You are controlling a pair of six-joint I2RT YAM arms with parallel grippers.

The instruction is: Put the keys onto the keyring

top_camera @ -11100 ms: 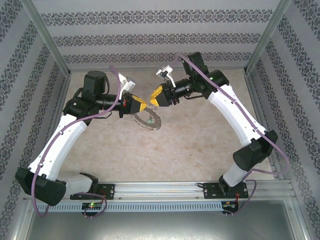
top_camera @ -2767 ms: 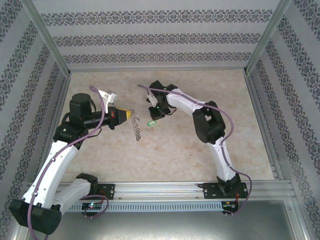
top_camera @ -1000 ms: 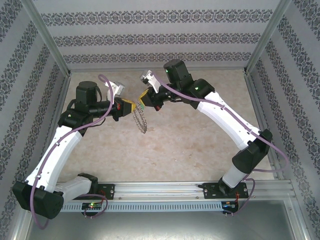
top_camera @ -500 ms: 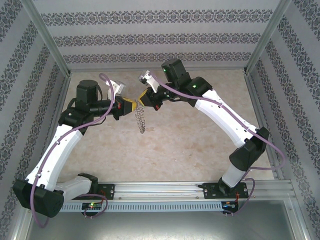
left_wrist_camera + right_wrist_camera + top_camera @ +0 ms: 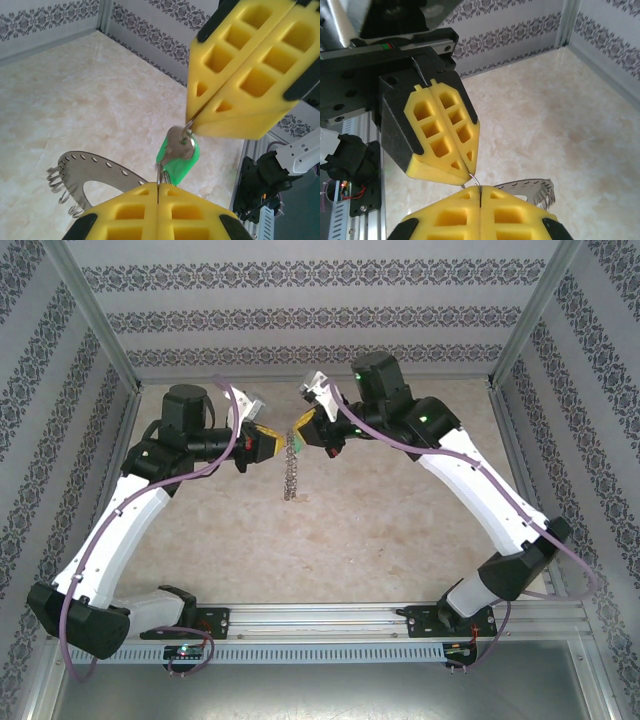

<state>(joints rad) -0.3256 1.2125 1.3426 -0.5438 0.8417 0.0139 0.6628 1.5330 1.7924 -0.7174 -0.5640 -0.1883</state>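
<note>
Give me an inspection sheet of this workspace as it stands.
Surface: beige marbled table.
Job's things: keyring hangs edge-on between the two tools; green key sits at its held edge, between both sets of fingertips.
Clutter: nothing seen.
Tools: left tool shut on the keyring; right tool shut on the green key's small wire loop.
Cables: purple cable runs along each arm in loose loops.
Surroundings: patterned walls, aluminium frame, mounting rail at the near edge.
</note>
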